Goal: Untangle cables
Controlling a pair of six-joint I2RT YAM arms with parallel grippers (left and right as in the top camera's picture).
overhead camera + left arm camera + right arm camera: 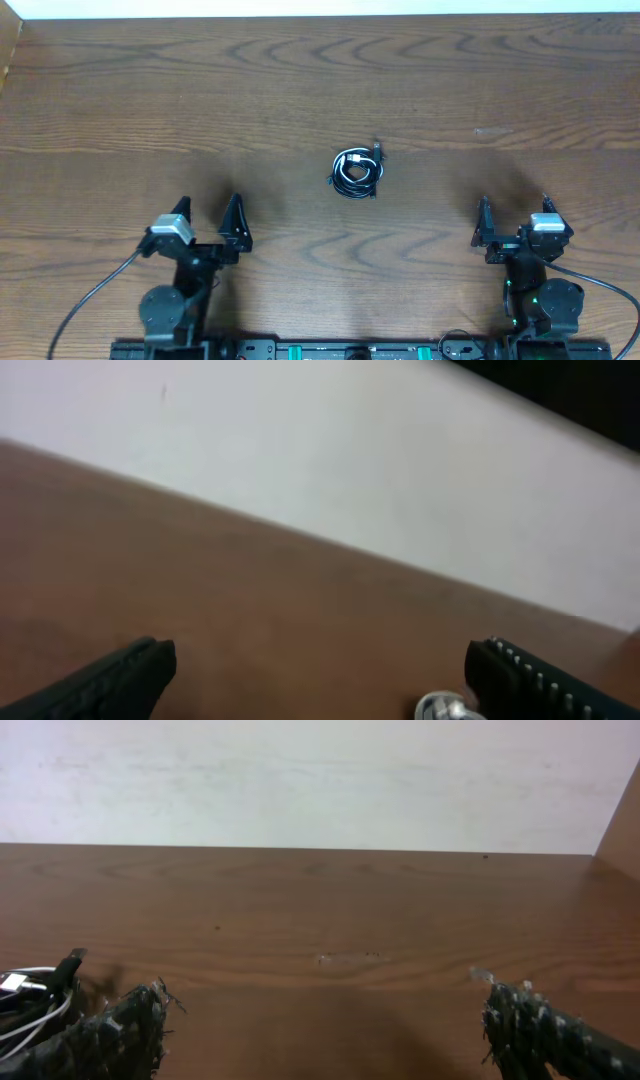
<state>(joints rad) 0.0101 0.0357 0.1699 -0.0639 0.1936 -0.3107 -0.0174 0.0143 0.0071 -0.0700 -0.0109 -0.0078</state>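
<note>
The cables (357,170) lie in one small tangled coil of black and white cords at the middle of the wooden table, a black plug end sticking out at the coil's upper right. Part of the coil shows at the left edge of the right wrist view (25,1000). My left gripper (208,222) is open and empty near the front left, well away from the coil. My right gripper (514,217) is open and empty near the front right. The left wrist view (320,670) shows part of the coil by its right finger.
The wooden table (320,90) stretches back to a white wall. A pale scuff (490,131) marks the wood at the right. Thick black arm wires (90,300) run along the front edge by both arm bases.
</note>
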